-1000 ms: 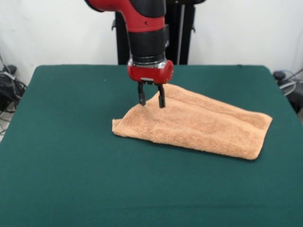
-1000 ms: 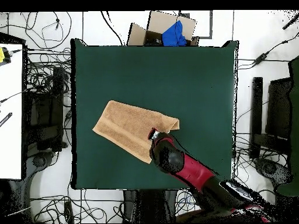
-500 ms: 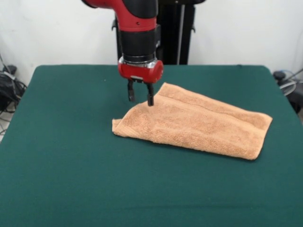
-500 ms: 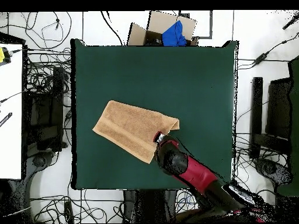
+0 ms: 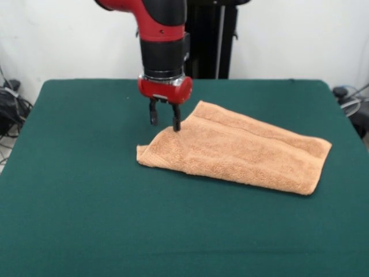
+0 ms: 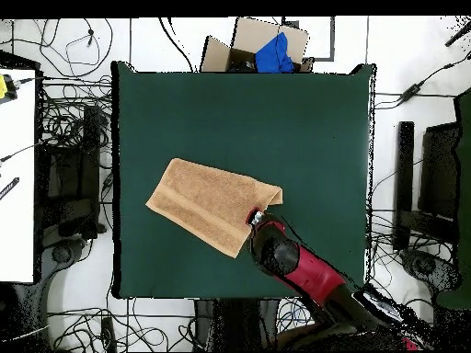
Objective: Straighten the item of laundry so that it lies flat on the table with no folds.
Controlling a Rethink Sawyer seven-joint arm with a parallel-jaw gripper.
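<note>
The item of laundry (image 5: pixel 242 151) (image 6: pixel 210 204) is an orange-tan towel folded over on itself, lying on the green table (image 5: pixel 86 202) (image 6: pixel 304 119) a little right of centre in the front view. My gripper (image 5: pixel 164 120) hangs open just over the towel's far left edge, its right fingertip at the cloth's rim and its left one over bare table. Nothing is held between the fingers. In the overhead view the gripper shows at the end of the arm, at the towel's lower right edge.
A cardboard box with blue cloth (image 6: pixel 267 48) stands beyond the table's top edge in the overhead view. Cables and equipment (image 6: pixel 69 175) crowd the floor on both sides.
The gripper has moved left in the front view, from over the towel's upper fold to its far left edge. It stays open. The towel has not moved.
</note>
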